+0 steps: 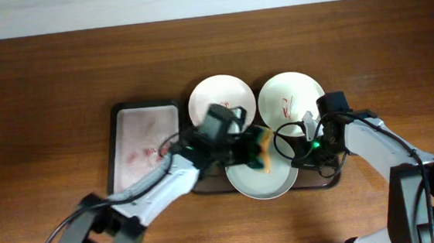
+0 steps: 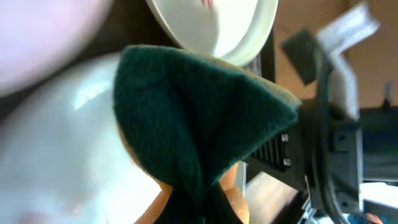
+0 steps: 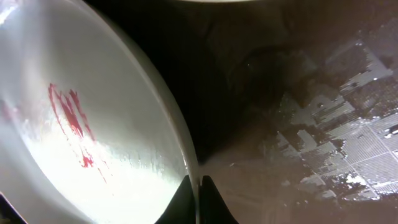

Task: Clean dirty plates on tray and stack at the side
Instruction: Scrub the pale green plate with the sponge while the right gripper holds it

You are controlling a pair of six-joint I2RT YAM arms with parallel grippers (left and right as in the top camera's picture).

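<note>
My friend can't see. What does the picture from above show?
The left gripper holds a sponge over the front plate of three on a tray. The right gripper pinches a stained plate's rim.

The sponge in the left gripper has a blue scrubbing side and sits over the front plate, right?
Not blue: the left wrist view shows the sponge has a dark green scrubbing side. The left gripper does hold it over the front plate.

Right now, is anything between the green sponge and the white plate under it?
Nothing visible does. The dark green and yellow sponge in the left gripper is right over the nearest round white plate; the right gripper pinches a plate rim nearby.
</note>
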